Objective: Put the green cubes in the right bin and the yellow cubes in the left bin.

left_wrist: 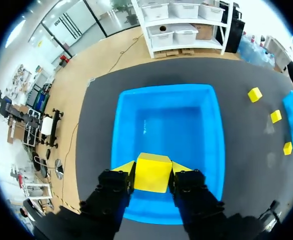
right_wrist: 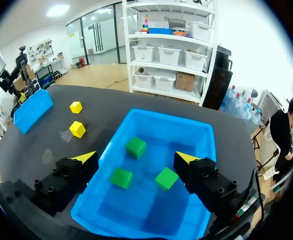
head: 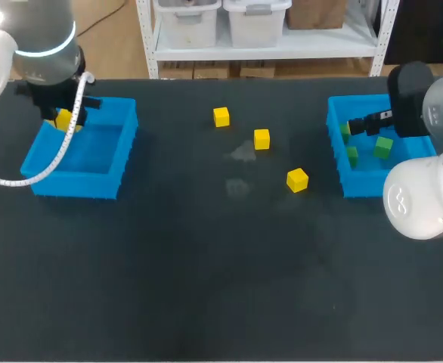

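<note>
The left hand (left_wrist: pixel 152 170) is letting go of a small solid yellow cube (left_wrist: pixel 152 174). Its two yellow-tipped fingers are still at opposite side faces, and it hangs over the far left part of the left blue plastic bin (left_wrist: pixel 166 90), above the floor of the bin and not touching it.

The block looks light and rigid, with smooth flat faces and sharp edges. It should neither crush nor sag, though the smooth sides could slip under a weak pinch. Two parallel faces, taken near their middle, are the sensible place to hold it, as here.

A cube has no long axis. This one sits square between the fingers, with its top face level and its edges roughly in line with the bin's walls.

Three loose yellow cubes (head: pixel 261 139) lie well apart on the dark table (head: pixel 206 265) between the bins. The nearest (head: pixel 297 180) is turned slightly, so a hand would likely need to rotate to meet its faces flat.

The right hand (right_wrist: pixel 136 158) is released and holds nothing. It hangs above the right blue plastic bin (right_wrist: pixel 161 116), where three green cubes (right_wrist: pixel 136 147) rest at differing angles.
</note>
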Controlling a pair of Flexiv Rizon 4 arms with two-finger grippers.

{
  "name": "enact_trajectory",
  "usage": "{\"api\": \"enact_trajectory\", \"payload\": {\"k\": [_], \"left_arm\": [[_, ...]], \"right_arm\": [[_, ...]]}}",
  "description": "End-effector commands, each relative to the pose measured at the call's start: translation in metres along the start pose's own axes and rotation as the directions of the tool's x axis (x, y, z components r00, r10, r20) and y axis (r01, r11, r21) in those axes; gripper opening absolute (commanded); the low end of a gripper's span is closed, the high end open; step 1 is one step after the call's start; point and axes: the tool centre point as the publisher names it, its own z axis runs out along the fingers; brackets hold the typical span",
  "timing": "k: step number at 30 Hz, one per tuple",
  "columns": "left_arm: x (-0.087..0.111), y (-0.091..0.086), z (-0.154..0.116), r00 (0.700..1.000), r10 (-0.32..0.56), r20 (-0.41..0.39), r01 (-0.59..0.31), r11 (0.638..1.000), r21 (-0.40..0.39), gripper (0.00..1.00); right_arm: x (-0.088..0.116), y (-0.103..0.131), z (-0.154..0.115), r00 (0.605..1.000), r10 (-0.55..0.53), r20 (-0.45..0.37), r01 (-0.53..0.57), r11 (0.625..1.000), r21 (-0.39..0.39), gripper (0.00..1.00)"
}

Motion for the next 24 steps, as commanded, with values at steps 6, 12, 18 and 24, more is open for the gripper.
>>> {"api": "enact_trajectory", "payload": {"k": [6, 12, 18, 24], "left_arm": [[-0.017, -0.019, -0.016, 1.000, 0.020, 0.019, -0.022, 0.995, 0.101, 1.00], [-0.046, -0.068, -0.045, 0.987, 0.115, 0.115, -0.133, 0.977, 0.165, 1.00], [-0.067, -0.139, -0.056, 0.946, 0.287, 0.150, -0.315, 0.924, 0.219, 1.00], [-0.083, -0.198, -0.052, 0.902, 0.399, 0.167, -0.428, 0.879, 0.210, 1.00]], "right_arm": [[0.000, 0.000, -0.001, 1.000, 0.000, -0.001, 0.000, 1.000, -0.001, 1.00], [0.000, 0.000, -0.001, 1.000, 0.000, -0.001, 0.000, 1.000, -0.001, 1.00], [0.000, 0.000, -0.001, 1.000, 0.000, -0.001, 0.000, 1.000, -0.001, 1.00], [0.000, 0.000, -0.001, 1.000, 0.000, -0.001, 0.000, 1.000, -0.001, 1.00]]}}
